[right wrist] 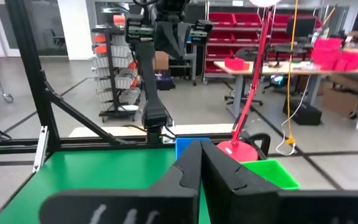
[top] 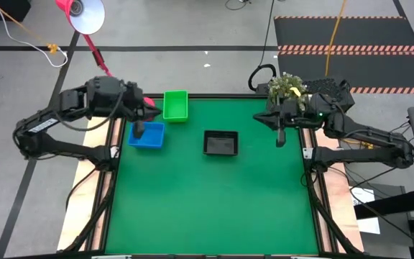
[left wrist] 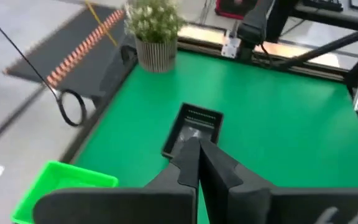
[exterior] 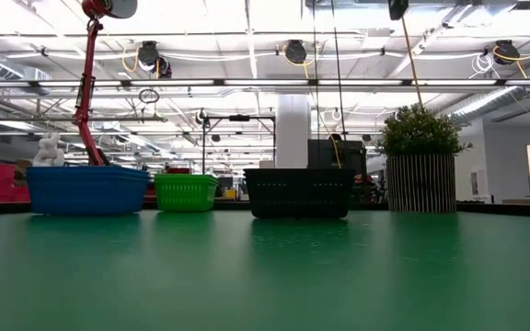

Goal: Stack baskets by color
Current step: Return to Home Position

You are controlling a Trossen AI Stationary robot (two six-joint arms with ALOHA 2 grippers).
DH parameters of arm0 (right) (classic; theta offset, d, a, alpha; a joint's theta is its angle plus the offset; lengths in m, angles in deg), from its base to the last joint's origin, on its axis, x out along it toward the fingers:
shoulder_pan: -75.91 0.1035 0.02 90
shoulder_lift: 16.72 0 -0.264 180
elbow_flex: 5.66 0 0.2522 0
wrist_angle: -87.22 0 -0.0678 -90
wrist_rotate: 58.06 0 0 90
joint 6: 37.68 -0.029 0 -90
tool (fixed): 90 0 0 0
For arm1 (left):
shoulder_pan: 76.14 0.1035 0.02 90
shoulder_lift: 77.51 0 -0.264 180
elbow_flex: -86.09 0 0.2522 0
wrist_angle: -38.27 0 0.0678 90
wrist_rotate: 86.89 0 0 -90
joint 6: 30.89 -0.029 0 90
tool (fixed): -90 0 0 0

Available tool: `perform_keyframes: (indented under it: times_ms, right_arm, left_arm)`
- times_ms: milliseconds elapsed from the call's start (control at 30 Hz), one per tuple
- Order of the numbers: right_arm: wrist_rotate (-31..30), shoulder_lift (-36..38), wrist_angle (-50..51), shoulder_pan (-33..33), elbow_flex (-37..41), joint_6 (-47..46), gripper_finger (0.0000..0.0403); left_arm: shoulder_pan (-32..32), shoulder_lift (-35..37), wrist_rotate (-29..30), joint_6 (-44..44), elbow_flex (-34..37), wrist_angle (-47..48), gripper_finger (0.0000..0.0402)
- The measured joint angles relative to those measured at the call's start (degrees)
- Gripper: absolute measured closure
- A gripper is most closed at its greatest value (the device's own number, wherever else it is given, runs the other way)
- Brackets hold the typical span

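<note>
Green bench (top: 214,208) holds blue baskets (top: 149,138) at its left, green baskets (top: 175,105) just behind, and black baskets (top: 220,143) near the middle. Left jaws hang closed above the blue baskets; right jaws are closed beside the plant (top: 287,86).

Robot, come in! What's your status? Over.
Left gripper shut, empty, above blue stack. Right gripper shut, empty, by the plant. Green stack, black stack standing apart.

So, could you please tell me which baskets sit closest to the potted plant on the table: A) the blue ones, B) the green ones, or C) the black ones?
C: in the high view the black baskets lie nearest the potted plant, with the green baskets and blue baskets farther off toward the left arm's side.
</note>
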Motion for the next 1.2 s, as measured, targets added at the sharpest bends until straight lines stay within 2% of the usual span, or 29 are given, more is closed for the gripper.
perform_keyframes:
  times_ms: [167,267,433,600,733,833,933,1200]
  right_arm:
    - [0.3,2.2,1.1,0.0,0.0,2.3,0.0402]
    - [0.4,3.2,2.8,0.0,0.0,1.9,0.0402]
    - [5.5,4.8,7.3,0.0,0.1,6.0,0.0403]
    - [7.9,7.0,5.6,0.7,4.6,5.1,0.0403]
    - [7.4,9.4,4.2,4.3,8.5,5.2,0.0403]
    - [4.4,11.1,2.4,7.0,11.9,5.3,0.0403]
    - [1.8,13.2,0.1,9.6,15.8,5.5,0.0403]
    - [0.0,19.5,-5.6,12.4,26.4,6.0,0.0403]
  left_arm:
    - [0.0,1.0,4.5,-0.1,-0.1,-0.6,0.0385]
    - [0.0,0.5,4.6,1.2,-0.1,-0.4,0.0384]
    - [0.0,0.3,4.7,3.6,-0.1,-0.5,0.0383]
    - [0.0,-0.4,5.5,5.5,-0.1,1.4,0.0384]
    - [-1.0,-0.4,5.6,5.2,1.6,0.5,0.0398]
    - [-2.0,0.0,5.5,5.2,5.5,-0.3,0.0397]
    - [-3.1,1.4,5.2,5.6,11.2,-5.0,0.0399]
    - [-4.8,8.1,4.5,5.2,32.2,-28.1,0.0399]
